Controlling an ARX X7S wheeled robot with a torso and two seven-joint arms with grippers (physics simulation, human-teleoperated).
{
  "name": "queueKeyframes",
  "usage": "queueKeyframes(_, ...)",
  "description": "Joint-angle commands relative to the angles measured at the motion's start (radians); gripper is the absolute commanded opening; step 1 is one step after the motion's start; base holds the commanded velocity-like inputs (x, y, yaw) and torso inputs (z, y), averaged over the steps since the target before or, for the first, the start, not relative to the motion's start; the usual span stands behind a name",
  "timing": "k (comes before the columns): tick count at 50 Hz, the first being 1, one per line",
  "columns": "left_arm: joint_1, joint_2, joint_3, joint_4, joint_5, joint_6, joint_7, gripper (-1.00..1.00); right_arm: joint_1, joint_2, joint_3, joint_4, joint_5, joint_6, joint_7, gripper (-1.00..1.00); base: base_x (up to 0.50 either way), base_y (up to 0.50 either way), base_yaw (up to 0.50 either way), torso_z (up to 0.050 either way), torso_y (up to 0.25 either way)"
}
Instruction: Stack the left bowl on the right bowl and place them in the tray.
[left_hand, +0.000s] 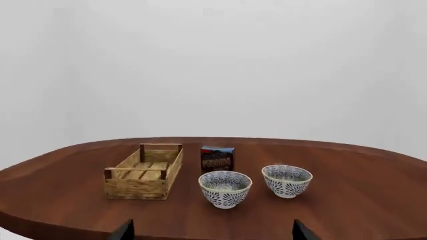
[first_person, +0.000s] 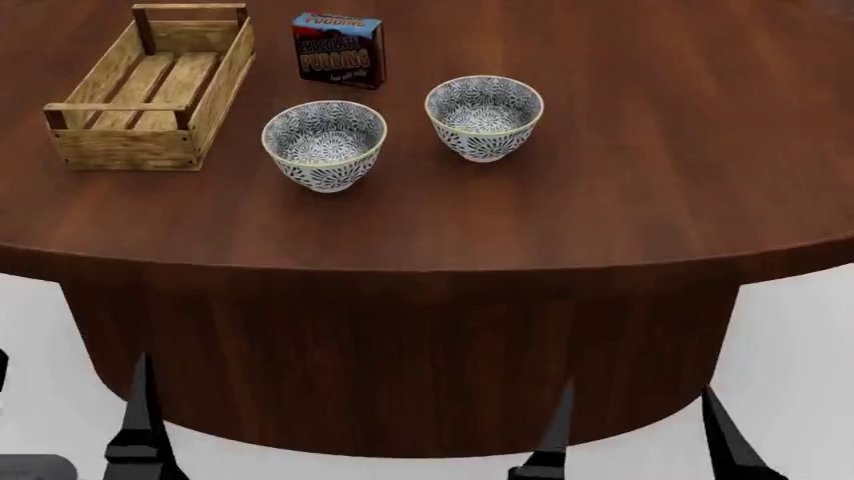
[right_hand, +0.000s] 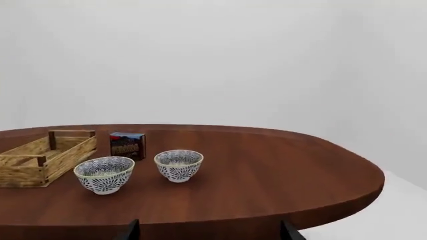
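The dark wood table carries everything; the tray sits at its left, the left bowl just beside it, the right bowl near that, a pudding box behind them. Both grippers hang below the table's near edge, well apart from the bowls; the right gripper stands spread wide, holding nothing; the left gripper is spread wide too, also holding nothing.

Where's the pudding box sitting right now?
In the head view the pudding box stands upright toward the table's far left, just right of the tray and behind the left bowl.
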Motion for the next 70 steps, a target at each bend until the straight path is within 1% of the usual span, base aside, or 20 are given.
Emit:
queueKeyframes(1,-0.073,-0.056,0.001,0.428,0.0,-0.353,-0.066,1.0,0.056,0.082,0.09,-0.37,0.065,0.293,0.043,1.0,0.0,0.0,0.0,0.0,0.0)
queueKeyframes(3,-0.106,-0.07,-0.012,0.53,-0.013,-0.466,-0.087,1.0,0.079,0.096,0.116,-0.436,0.079,0.357,0.056,1.0,0.0,0.0,0.0,0.0,0.0)
queueKeyframes(4,-0.113,-0.13,-0.007,0.531,-0.079,-0.439,-0.163,1.0,0.092,0.1,0.136,-0.469,0.096,0.39,0.06,1.0,0.0,0.0,0.0,0.0,0.0)
queueKeyframes(5,-0.131,-0.278,0.028,0.531,-0.229,-0.403,-0.313,1.0,0.102,0.103,0.151,-0.495,0.109,0.417,0.063,1.0,0.0,0.0,0.0,0.0,0.0)
queueKeyframes(6,-0.189,-0.428,0.13,0.531,-0.379,-0.303,-0.463,1.0,0.116,0.111,0.162,-0.526,0.115,0.457,0.072,1.0,0.0,0.0,0.0,0.0,0.0)
queueKeyframes(8,-0.363,-0.728,0.403,0.531,-0.64,-0.088,-0.763,1.0,0.136,0.127,0.191,-0.574,0.144,0.518,0.083,1.0,0.0,0.0,0.0,0.0,0.0)
queueKeyframes(10,-0.619,-1.021,0.703,0.531,-0.68,0.09,-1.063,1.0,0.123,0.264,0.212,-0.578,0.319,0.468,0.261,1.0,0.0,0.0,0.0,0.0,0.0)
queueKeyframes(11,-0.744,-1.063,0.853,0.531,-0.685,0.139,-1.213,1.0,0.114,0.358,0.195,-0.578,0.417,0.433,0.375,1.0,0.0,0.0,0.0,0.0,0.0)
queueKeyframes(12,-0.877,-1.103,1.003,0.531,-0.675,0.195,-1.303,1.0,0.103,0.468,0.173,-0.578,0.502,0.372,0.504,1.0,0.0,0.0,0.0,0.0,0.0)
queueKeyframes(15,-1.273,-1.171,1.453,0.531,-0.632,0.34,-1.44,1.0,0.077,0.758,0.098,-0.578,0.695,0.192,0.796,1.0,0.0,0.0,0.0,0.0,0.0)
queueKeyframes(16,-1.341,-1.198,1.603,0.531,-0.623,0.374,-1.45,1.0,0.068,0.825,0.073,-0.577,0.717,0.139,0.85,1.0,0.0,0.0,0.0,0.0,0.0)
queueKeyframes(18,-1.4,-1.259,1.725,0.531,-0.599,0.426,-1.451,1.0,0.036,0.956,0.042,-0.577,0.752,0.034,0.952,1.0,0.0,0.0,0.0,0.0,0.0)
queueKeyframes(21,-1.504,-1.337,1.865,0.531,-0.56,0.489,-1.451,1.0,-0.051,1.084,0.057,-0.577,0.77,-0.092,1.055,1.0,0.0,0.0,0.0,0.0,0.0)
queueKeyframes(25,-1.64,-1.418,2.03,0.531,-0.517,0.545,-1.451,1.0,-0.169,1.162,0.117,-0.575,0.769,-0.174,1.108,1.0,0.0,0.0,0.0,0.0,0.0)
queueKeyframes(27,-1.709,-1.401,2.113,0.531,-0.512,0.54,-1.451,1.0,-0.269,1.144,0.204,-0.573,0.764,-0.219,1.09,1.0,0.0,0.0,0.0,0.0,0.0)
queueKeyframes(30,-1.771,-1.401,2.164,0.531,-0.513,0.548,-1.451,1.0,-0.275,1.172,0.202,-0.569,0.777,-0.2,1.124,1.0,0.0,0.0,0.0,0.0,0.0)
queueKeyframes(34,-1.789,-1.39,2.155,0.531,-0.534,0.543,-1.451,1.0,-0.208,1.19,0.137,-0.564,0.787,-0.201,1.138,1.0,0.0,0.0,0.0,0.0,0.0)
queueKeyframes(43,-1.648,-1.385,2.009,0.531,-0.538,0.532,-1.451,1.0,-0.158,1.219,0.08,-0.567,0.777,-0.211,1.145,1.0,0.35,0.0,0.0,0.0,0.0)
queueKeyframes(55,-1.404,-1.391,1.777,0.531,-0.522,0.524,-1.451,1.0,0.053,1.187,-0.077,-0.571,0.797,-0.142,1.14,1.0,0.42,0.1,0.0,0.0,0.0)
queueKeyframes(70,-1.329,-1.401,1.716,0.531,-0.512,0.53,-1.451,1.0,0.214,1.166,-0.214,-0.574,0.805,-0.115,1.149,1.0,0.36,0.18,0.0,0.0,0.001)
